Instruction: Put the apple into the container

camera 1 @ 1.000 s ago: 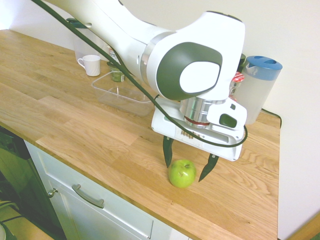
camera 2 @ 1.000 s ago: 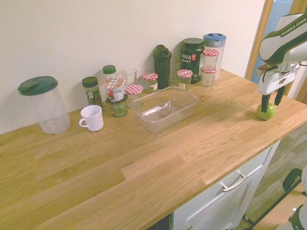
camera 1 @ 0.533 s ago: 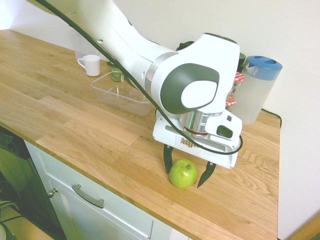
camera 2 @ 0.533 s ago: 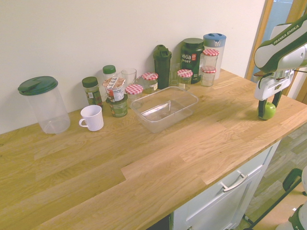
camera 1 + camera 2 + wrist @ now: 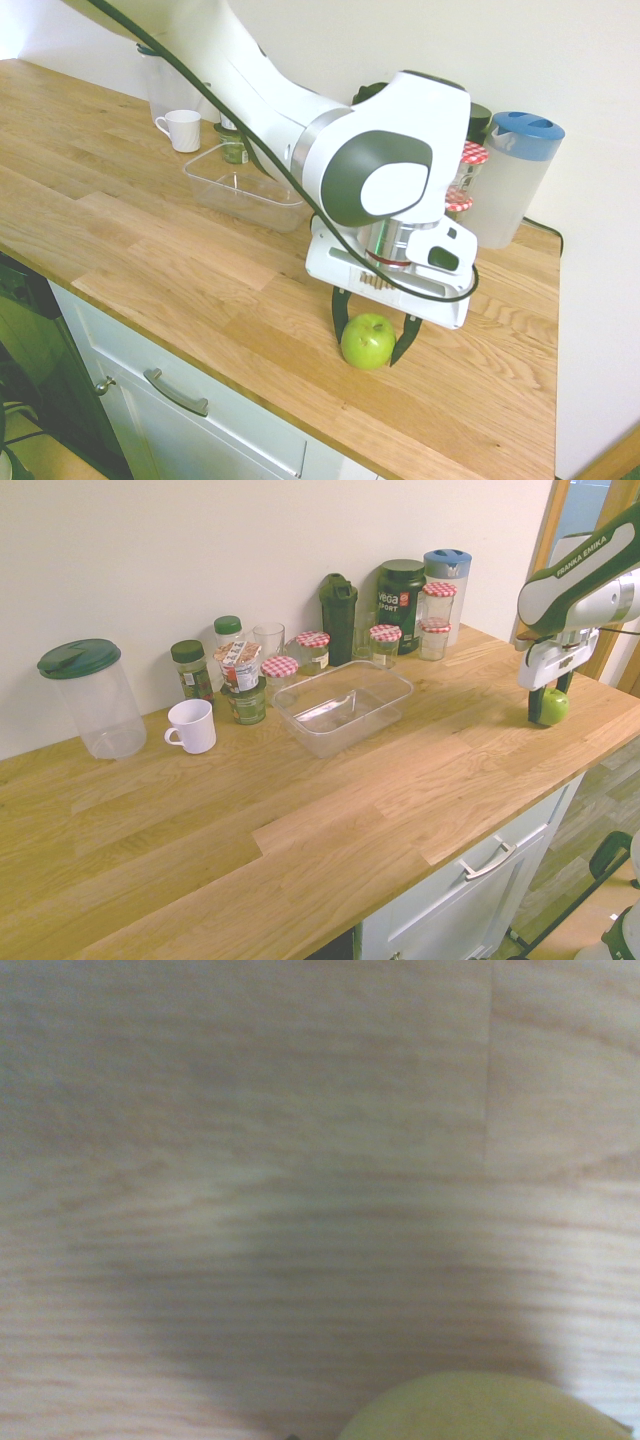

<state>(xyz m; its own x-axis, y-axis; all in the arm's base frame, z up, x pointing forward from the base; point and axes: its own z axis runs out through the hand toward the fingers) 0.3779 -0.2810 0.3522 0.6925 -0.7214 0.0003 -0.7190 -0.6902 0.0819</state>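
Note:
The bright green apple (image 5: pixel 368 341) rests on the wooden counter near its front edge, and shows as well in the second exterior view as apple (image 5: pixel 551 707) and blurred in the wrist view as apple (image 5: pixel 480 1410). My gripper (image 5: pixel 371 338) stands straight down over it, its two dark fingers pressed against the apple's sides, shut on it. The container (image 5: pixel 243 187), a shallow clear tub, sits empty further back along the counter, well apart from the apple; container (image 5: pixel 343 706).
A white mug (image 5: pixel 192 726), several red-checked jars (image 5: pixel 312 651), dark bottles (image 5: pixel 339 618), a blue-lidded pitcher (image 5: pixel 515 178) and a green-lidded canister (image 5: pixel 88 698) line the wall. The counter's front edge (image 5: pixel 300 408) runs just below the apple.
The gripper has dropped lower around the apple and its fingers have closed from wide open onto the apple's sides. The apple still rests on the counter.

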